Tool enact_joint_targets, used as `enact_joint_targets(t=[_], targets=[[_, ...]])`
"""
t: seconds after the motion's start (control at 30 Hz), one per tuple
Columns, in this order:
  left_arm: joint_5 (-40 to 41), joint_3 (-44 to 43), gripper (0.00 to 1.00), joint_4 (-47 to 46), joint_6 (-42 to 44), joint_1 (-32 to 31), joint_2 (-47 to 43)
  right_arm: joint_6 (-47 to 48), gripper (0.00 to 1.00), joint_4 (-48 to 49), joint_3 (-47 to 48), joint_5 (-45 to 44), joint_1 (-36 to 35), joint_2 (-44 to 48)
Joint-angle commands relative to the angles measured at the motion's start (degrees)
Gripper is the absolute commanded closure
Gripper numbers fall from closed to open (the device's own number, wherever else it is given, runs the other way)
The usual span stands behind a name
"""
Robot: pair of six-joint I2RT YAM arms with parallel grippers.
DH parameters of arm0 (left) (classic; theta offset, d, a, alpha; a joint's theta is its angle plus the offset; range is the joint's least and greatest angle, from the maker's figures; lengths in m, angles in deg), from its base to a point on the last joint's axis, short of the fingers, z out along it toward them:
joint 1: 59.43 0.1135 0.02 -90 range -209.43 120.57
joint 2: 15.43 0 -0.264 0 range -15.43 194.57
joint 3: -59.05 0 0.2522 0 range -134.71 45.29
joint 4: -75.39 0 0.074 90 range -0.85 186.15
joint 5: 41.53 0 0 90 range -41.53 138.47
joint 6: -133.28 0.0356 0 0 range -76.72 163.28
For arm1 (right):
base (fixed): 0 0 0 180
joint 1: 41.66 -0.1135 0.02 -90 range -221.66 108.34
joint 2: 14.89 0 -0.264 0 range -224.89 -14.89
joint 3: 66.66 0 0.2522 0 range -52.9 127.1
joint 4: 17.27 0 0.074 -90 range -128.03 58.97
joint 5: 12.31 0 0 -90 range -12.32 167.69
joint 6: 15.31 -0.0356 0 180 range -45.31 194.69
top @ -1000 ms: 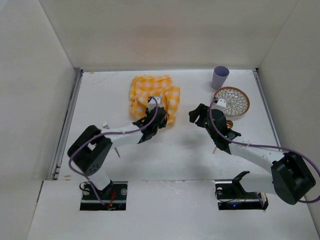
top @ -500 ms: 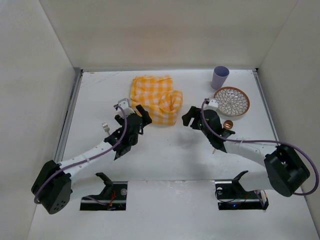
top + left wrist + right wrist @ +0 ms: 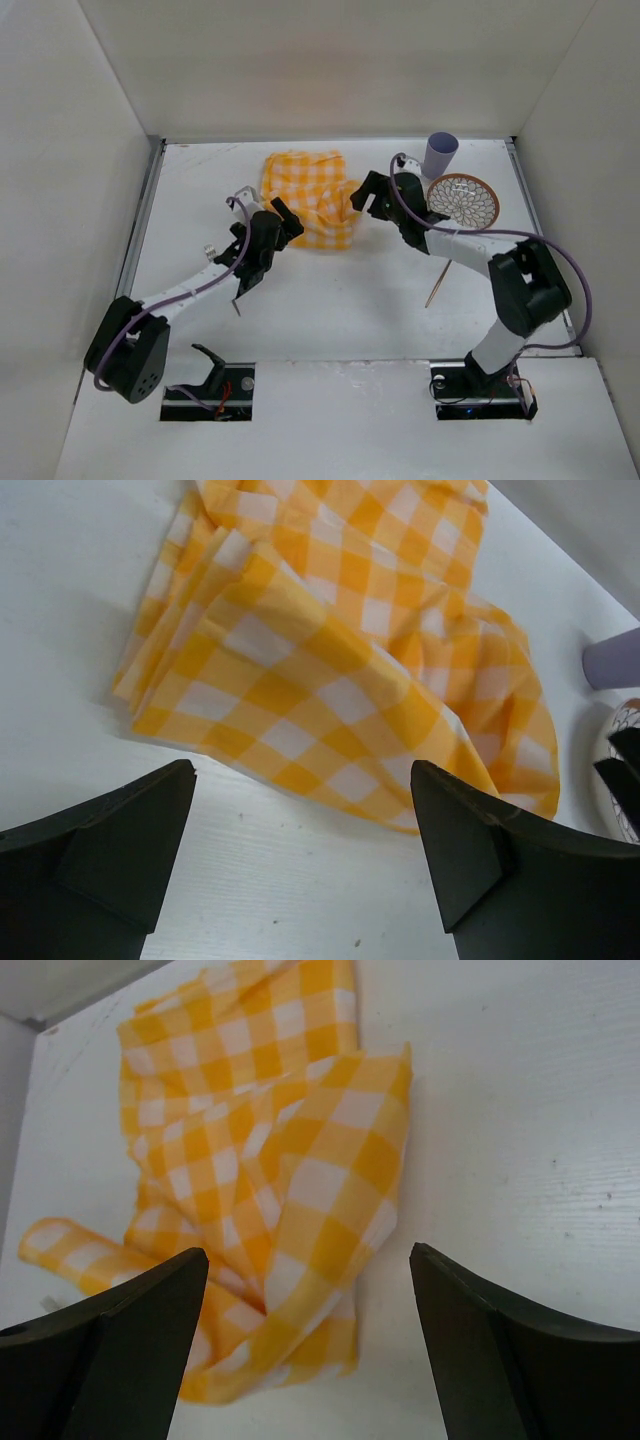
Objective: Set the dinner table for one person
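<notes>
dinner table (image 3: 340, 300): white, matte, filling the walled bay from the arm bases at the near edge to the back wall.

toward its far edge, a little left of middle, a rumpled yellow-and-white checked cloth (image 3: 305, 190), folded over on itself and lying on the surface.

at the cloth's near left corner, the left gripper (image 3: 278, 226), fingers spread wide and holding nothing. in the left wrist view, left gripper (image 3: 300, 780) low over the bare table, checked cloth (image 3: 330, 660) just ahead of the two black fingers. touching the fabric or not, cannot tell.

at the cloth's right side, the right gripper (image 3: 366, 192), likewise wide apart and empty. in the right wrist view, right gripper (image 3: 308, 1255) over a fold of the checked cloth (image 3: 270, 1180).

near the far right corner, an upright lavender cup (image 3: 439, 154). just nearer than the cup, a round dish (image 3: 464, 202) with a brown lattice pattern.

nearer still on the right side, a copper-coloured spoon lying slantwise, its bowl hidden under the right arm.

by the left edge, a small metal fork (image 3: 210, 248), mostly hidden under the left arm.
</notes>
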Motion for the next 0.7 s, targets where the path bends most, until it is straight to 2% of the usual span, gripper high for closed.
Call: enact_joint_targets(t=[0.0,0.2,0.33,0.4,0.43,0.47,0.5,0.6,0.67], targets=[[-1.68,-4.94,0.11,0.33,0.12,0.69,3.38,-1.71,0.12,-3.28,5.44,2.49,0.84,-5.27],[-1.85,-7.94,0.14,-0.1,0.47,4.3,9.63,-5.31,0.12,-3.46,11.68,5.39,3.04,-12.84],[-2.47,-9.52,0.24,-0.19,0.83,5.35,12.53,-7.6,0.14,-3.72,16.07,10.31,4.45,-17.41],[-2.73,-9.87,0.37,-0.28,0.83,5.7,13.33,-8.57,0.18,-4.16,18.27,11.37,4.8,-19.17],[-2.73,-9.87,0.44,-0.46,0.83,5.71,13.5,-8.75,0.22,-4.25,19.24,11.63,4.8,-19.87],[-2.82,-9.7,0.54,-0.72,0.83,5.71,13.51,-8.75,0.28,-4.33,20.21,11.81,4.8,-20.58],[-3.0,-9.43,0.62,-0.9,0.83,5.62,13.24,-8.75,0.37,-4.77,21.26,12.16,4.8,-21.37],[-3.17,-8.21,0.77,-0.64,1.0,5.44,11.32,-8.84,0.67,-6.27,22.33,11.99,4.8,-21.9],[-3.17,-6.28,0.82,-0.9,1.18,5.27,8.86,-8.75,0.79,-5.31,20.14,10.5,4.54,-19.46]])
